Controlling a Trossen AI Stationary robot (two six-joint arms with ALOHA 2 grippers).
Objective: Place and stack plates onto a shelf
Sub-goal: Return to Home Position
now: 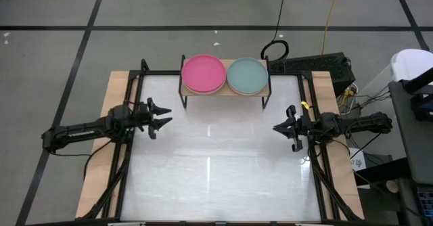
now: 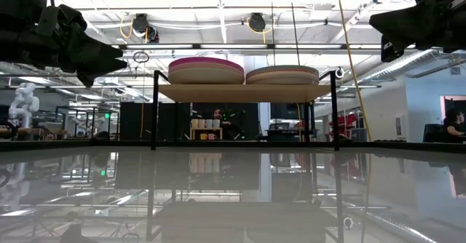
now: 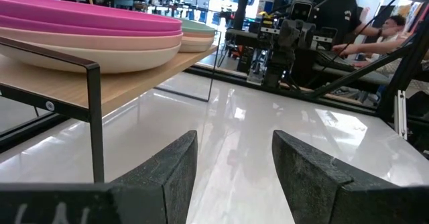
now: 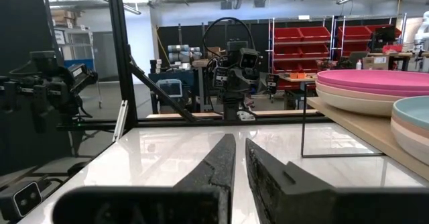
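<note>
Two stacks of plates rest on the shelf [image 1: 223, 93] at the table's far edge. The left stack has a magenta plate [image 1: 203, 72] on top with pale pink and beige ones under it [image 3: 100, 46]. The right stack has a teal plate [image 1: 247, 75] on top. In the low view both stacks [image 2: 206, 70] [image 2: 282, 74] sit flat on the wooden board [image 2: 244, 92]. My left gripper [image 1: 166, 116] hovers open over the table's left side, near the shelf's left leg. My right gripper [image 1: 275, 127] hovers shut over the right side. Neither holds anything.
The glossy white table top [image 1: 216, 165] stretches from the shelf to the near edge between the two arms. Black frame rails [image 1: 128, 97] run along both sides of the table. Beyond the table are cables, another robot station and a person [image 3: 335, 9].
</note>
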